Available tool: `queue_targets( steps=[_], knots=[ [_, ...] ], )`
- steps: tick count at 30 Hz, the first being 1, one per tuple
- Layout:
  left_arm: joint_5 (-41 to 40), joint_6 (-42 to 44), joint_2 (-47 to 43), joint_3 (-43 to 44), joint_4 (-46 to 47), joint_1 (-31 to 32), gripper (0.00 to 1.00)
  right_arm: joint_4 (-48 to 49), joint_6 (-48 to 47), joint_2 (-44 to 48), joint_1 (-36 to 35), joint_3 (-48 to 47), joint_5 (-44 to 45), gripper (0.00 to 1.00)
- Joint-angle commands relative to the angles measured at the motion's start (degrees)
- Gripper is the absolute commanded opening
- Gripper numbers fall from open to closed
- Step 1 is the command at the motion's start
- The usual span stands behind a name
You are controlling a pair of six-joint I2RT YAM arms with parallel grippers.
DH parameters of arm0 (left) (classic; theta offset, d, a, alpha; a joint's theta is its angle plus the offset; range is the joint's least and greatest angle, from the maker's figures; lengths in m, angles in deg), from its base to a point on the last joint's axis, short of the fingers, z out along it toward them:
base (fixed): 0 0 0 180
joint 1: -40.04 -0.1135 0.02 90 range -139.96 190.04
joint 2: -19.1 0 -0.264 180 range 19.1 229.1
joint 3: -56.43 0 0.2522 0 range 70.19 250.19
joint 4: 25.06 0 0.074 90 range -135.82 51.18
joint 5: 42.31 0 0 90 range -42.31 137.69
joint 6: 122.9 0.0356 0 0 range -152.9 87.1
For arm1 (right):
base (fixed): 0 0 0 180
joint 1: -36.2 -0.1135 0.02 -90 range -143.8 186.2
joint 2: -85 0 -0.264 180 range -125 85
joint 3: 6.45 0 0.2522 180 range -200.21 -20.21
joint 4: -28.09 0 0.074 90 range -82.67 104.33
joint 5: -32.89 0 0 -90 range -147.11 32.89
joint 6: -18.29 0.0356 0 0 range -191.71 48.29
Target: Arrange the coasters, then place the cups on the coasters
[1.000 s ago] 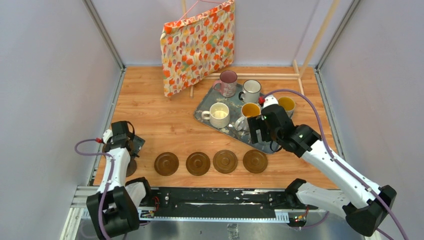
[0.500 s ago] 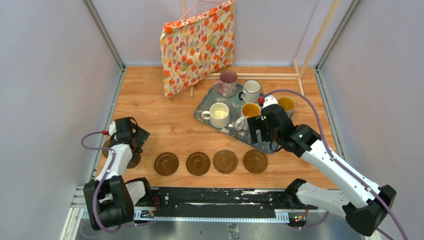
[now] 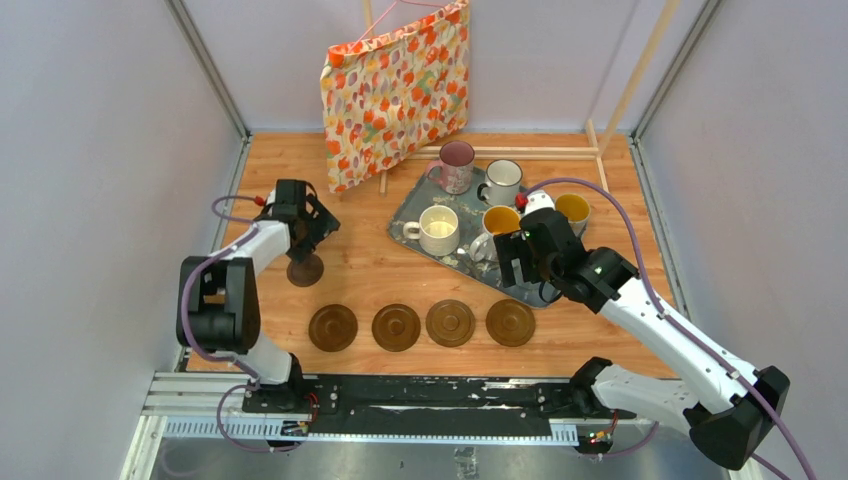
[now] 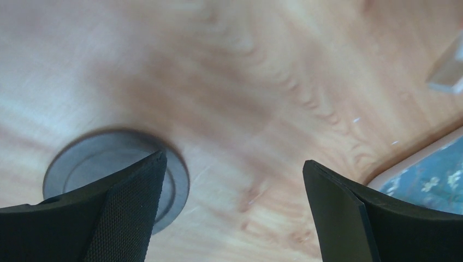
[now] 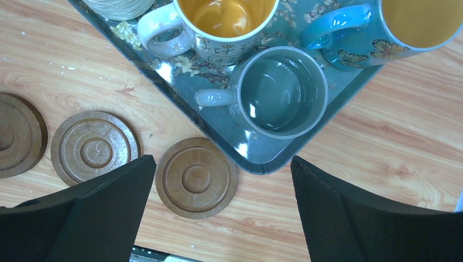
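Four brown coasters (image 3: 396,327) lie in a row near the front edge. A fifth coaster (image 3: 305,271) lies apart at the left, just below my left gripper (image 3: 306,238). In the left wrist view this coaster (image 4: 98,164) lies flat, partly behind my left finger, and the left gripper (image 4: 235,164) is open and empty. Pink (image 3: 456,165), white (image 3: 503,182), cream (image 3: 438,229) and yellow-inside (image 3: 500,222) cups stand on the tray (image 3: 415,205). My right gripper (image 5: 223,160) hangs open above the tray corner, near the grey cup (image 5: 284,90) and the blue-handled cup (image 5: 404,27).
A floral cloth bag (image 3: 395,90) hangs on a wooden frame at the back. Wooden sticks (image 3: 520,152) lie behind the tray. Grey walls close in both sides, and a metal rail (image 3: 430,395) runs along the near edge.
My left arm has swung from the near left edge back and to the right. The loose fifth coaster now lies farther back and right than before. The right arm has not moved.
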State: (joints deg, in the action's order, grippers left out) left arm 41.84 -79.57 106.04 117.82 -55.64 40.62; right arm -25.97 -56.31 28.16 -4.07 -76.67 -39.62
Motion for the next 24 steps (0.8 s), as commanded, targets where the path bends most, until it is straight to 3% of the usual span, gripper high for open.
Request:
queue_targets(
  steps=[1,5,8,16,24],
  knots=[
    [0.8,4.0,6.8,9.5,0.9,0.6,1.0,-1.4,-0.8,0.4,-0.8,-1.1,2.0,0.99],
    [-1.4,6.2,8.0,16.0,-3.8,0.6,1.0,-1.5,-0.8,0.5,-0.8,-1.0,2.3,0.99],
    [-7.8,4.4,0.7,12.4,-5.3,-0.3,1.0,-1.5,-0.7,0.5,-0.8,-1.0,2.0,0.99],
    [-5.3,2.8,-13.8,-0.3,-8.3,-20.8,1.0,-1.4,-0.7,0.4,-0.8,-0.8,-0.2,0.99],
    [-2.8,1.0,-16.7,-5.2,-9.4,-30.9,1.0,-1.1,-0.7,0.1,-0.8,-0.9,-1.6,0.99]
  ],
)
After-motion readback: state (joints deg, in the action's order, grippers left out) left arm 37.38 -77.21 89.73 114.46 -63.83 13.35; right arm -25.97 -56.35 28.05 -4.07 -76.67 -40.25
